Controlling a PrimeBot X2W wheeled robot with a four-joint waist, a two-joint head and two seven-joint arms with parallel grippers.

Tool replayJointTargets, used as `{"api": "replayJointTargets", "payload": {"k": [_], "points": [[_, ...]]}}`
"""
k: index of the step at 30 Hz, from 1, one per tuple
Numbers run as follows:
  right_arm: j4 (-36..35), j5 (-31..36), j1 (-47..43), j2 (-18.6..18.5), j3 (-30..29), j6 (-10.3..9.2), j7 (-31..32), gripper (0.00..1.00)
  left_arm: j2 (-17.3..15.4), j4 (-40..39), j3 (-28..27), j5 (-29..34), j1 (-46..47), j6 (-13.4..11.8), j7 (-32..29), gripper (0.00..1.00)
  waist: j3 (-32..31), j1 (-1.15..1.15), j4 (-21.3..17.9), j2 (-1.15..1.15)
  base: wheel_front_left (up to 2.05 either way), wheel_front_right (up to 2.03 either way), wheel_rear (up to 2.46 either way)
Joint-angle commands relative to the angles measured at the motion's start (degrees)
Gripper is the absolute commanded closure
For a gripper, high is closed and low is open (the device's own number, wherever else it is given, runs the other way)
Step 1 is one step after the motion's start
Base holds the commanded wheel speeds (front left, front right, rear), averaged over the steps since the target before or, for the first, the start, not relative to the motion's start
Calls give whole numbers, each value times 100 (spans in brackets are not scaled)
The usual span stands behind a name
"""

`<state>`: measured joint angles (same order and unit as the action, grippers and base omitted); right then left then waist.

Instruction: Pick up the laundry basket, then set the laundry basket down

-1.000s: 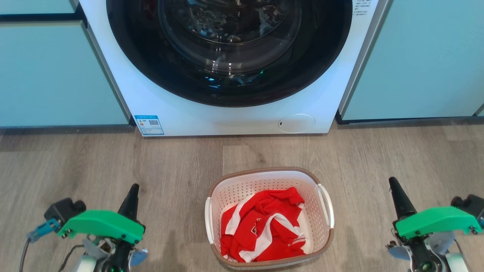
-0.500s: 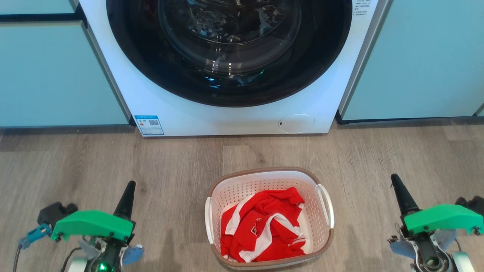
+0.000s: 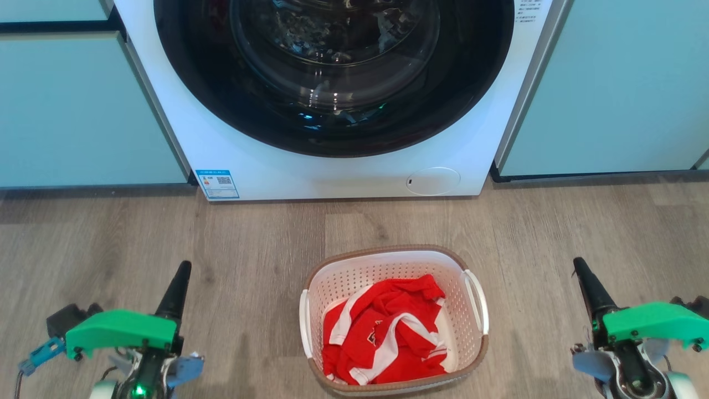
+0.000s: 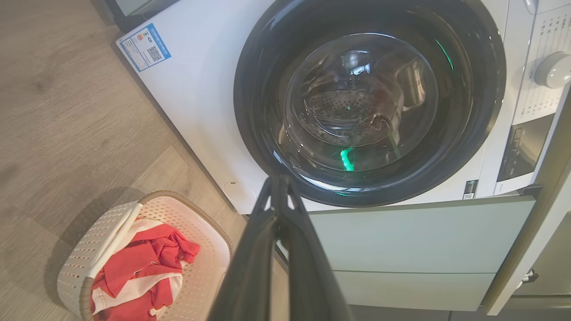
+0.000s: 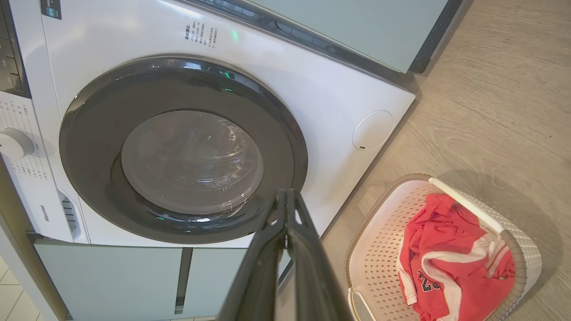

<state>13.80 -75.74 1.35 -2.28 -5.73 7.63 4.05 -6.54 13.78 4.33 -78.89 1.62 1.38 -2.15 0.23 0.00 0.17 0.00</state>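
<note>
Our left pincer (image 3: 179,275) sits at the lower left of the head view and our right pincer (image 3: 582,271) at the lower right, each with its 2 dark fingers pressed together to a point and gripping nothing. Between them, at the lower centre, we see the laundry basket (image 3: 382,267) standing upright on the wooden floor (image 3: 111,244), well apart from both pincers, with a red and white garment (image 3: 388,327) crumpled inside. Across the top of the frame stands a white washing machine (image 3: 232,160).
</note>
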Motion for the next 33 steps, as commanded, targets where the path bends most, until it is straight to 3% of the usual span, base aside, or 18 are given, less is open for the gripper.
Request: {"api": "replayJointTargets", "payload": {"k": [1, 25, 33], "points": [[-161, -170, 346, -86, 57, -8, 41, 100, 8, -146, -283, -136, 369, 87, -46, 100, 0, 0, -1, 0, 0, 0, 0], [19, -1669, 479, -91, -40, -14, 212, 100, 290, 24, -980, -1408, 448, 609, -350, 100, -5, 0, -17, 0, 0, 0, 0], [20, -1671, 480, -88, -45, -14, 216, 100, 297, 25, -992, -1405, 449, 611, -359, 100, -5, 0, -17, 0, 0, 0, 0]]}}
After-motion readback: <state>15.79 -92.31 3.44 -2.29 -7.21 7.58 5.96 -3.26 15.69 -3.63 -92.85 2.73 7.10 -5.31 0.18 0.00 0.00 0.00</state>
